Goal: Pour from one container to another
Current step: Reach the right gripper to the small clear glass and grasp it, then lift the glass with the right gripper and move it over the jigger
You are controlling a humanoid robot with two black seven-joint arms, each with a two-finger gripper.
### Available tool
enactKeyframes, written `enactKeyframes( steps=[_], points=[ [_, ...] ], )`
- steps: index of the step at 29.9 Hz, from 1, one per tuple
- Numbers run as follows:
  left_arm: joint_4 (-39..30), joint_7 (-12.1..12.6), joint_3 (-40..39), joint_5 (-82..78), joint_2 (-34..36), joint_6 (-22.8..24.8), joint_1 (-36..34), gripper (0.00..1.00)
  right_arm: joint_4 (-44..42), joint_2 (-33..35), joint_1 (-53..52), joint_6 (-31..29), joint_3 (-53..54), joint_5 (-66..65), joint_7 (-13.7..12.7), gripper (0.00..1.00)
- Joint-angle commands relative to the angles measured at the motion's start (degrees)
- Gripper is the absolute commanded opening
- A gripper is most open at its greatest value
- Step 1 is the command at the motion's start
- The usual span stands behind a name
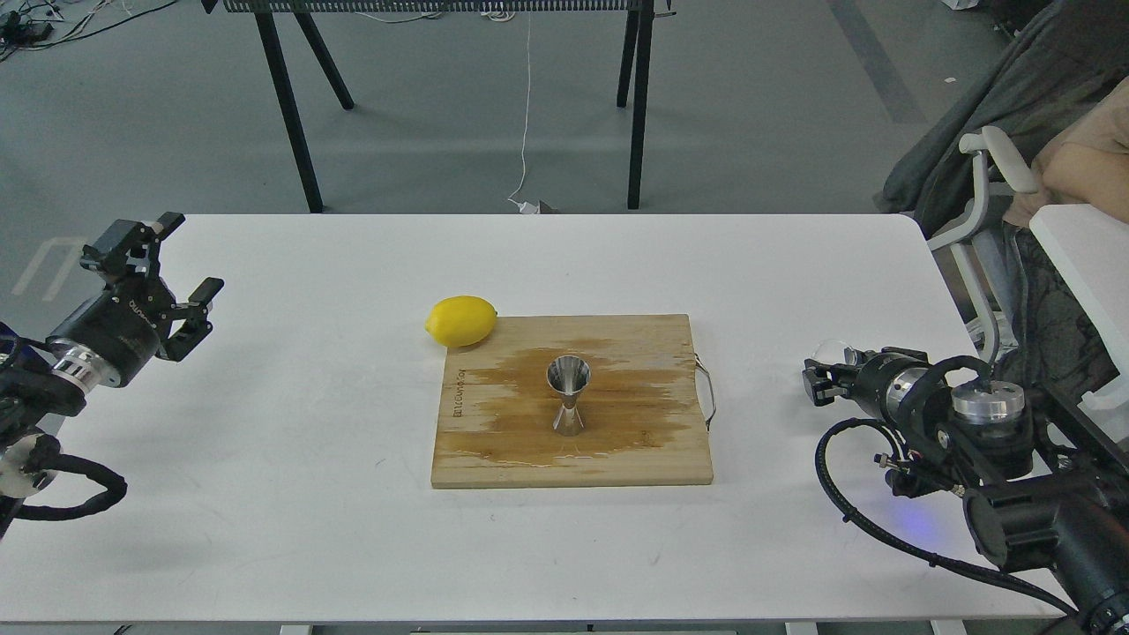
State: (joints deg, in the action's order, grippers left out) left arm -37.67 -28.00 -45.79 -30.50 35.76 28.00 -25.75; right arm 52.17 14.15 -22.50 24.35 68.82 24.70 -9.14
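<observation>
The steel jigger (569,397) stands upright in the middle of a wooden cutting board (494,459) with a dark wet stain. Only the top of the clear glass cup (830,351) shows at the table's right side, right behind the tip of my right gripper (818,383). That gripper is small and dark, so I cannot tell its fingers apart, or whether they hold the cup. My left gripper (170,265) hovers open and empty over the table's far left edge, well away from the board.
A yellow lemon (460,320) lies against the board's back left corner. A wire handle (706,392) sticks out of the board's right side. A chair with clothes and a person's arm (1080,163) are beyond the table's right edge.
</observation>
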Motion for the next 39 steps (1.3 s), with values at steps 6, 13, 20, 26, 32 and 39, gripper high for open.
enactKeyframes(
  steps=[6, 13, 20, 26, 32, 39],
  points=[
    [0.3, 0.0, 0.0, 0.0, 0.0, 0.0, 0.0, 0.99, 0.8, 0.0, 0.3, -0.3, 0.0, -0.1, 0.1, 0.48],
    [0.3, 0.0, 0.0, 0.0, 0.0, 0.0, 0.0, 0.99, 3.3, 0.2, 0.7, -2.5, -0.1, -0.3, 0.6, 0.48],
    [0.3, 0.0, 0.1, 0.0, -0.1, 0.0, 0.0, 0.99, 13.5, 0.6, 1.8, -3.1, 0.1, -6.4, 0.8, 0.47],
    [0.3, 0.0, 0.1, 0.0, -0.4, 0.0, 0.0, 0.99, 25.2, 0.5, 3.1, -3.4, -0.1, -16.1, 0.6, 0.47],
    [0.3, 0.0, 0.1, 0.0, -0.5, 0.0, 0.0, 0.99, 33.4, 0.3, 2.7, -4.0, -5.6, -24.4, 0.7, 0.47],
    [0.3, 0.0, 0.1, 0.1, -0.5, 0.0, 0.0, 0.99, 34.4, 0.0, 2.1, -6.5, -13.3, -32.4, 0.8, 0.47]
  ],
)
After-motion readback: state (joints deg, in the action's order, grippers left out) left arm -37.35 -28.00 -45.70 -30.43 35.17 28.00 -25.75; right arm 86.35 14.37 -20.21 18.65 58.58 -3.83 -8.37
